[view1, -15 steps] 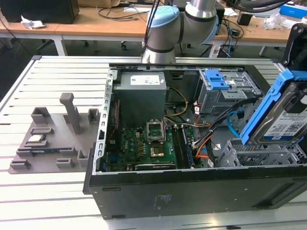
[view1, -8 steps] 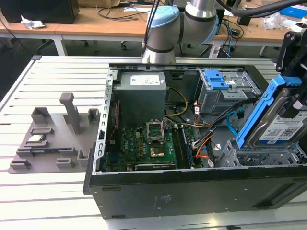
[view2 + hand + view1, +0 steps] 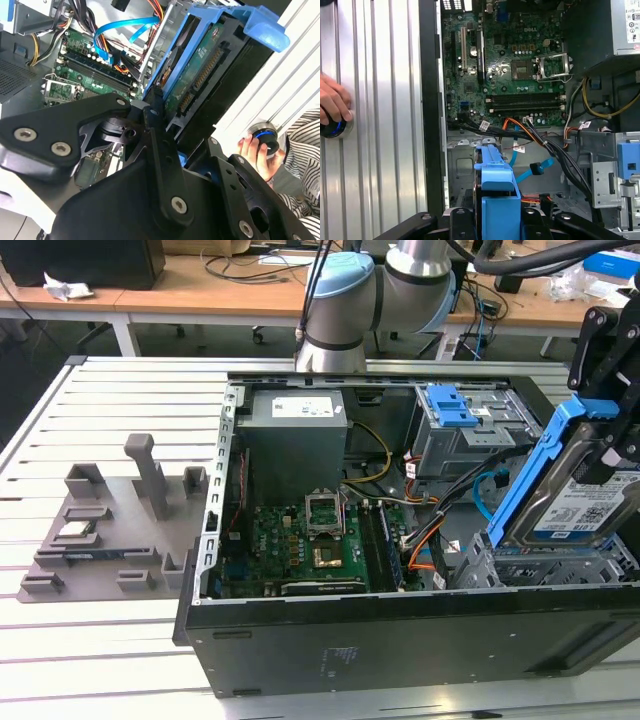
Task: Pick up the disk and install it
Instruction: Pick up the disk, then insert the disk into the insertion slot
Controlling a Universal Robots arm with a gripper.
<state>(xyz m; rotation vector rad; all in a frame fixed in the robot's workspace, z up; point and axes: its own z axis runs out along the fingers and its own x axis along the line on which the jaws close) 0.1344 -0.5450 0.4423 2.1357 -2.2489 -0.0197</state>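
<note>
1. Closed on the disk (image 3: 585, 505), the gripper (image 3: 612, 435) is being used as a clamp: in both wrist views the disk's blue bracket (image 3: 496, 200) is being squeezed from two sides between the black fingers (image 3: 160, 145).
2. The disk is being held tilted over the drive cage (image 3: 540, 565), at the corner of the open computer case (image 3: 400, 640) on the exterior view's right, with its lower end being presented at the cage's mouth.
3. Picking up is being judged as done: the disk is being carried clear of the slatted table (image 3: 100, 420).
4. Installing is being judged as unfinished. Most of the disk is being held above the cage, and whether its lower end is touching the rails cannot be told.
5. A person's hand (image 3: 332, 107) is being rested on a round blue-lit knob (image 3: 334, 128) on the table, beside the case.
</note>
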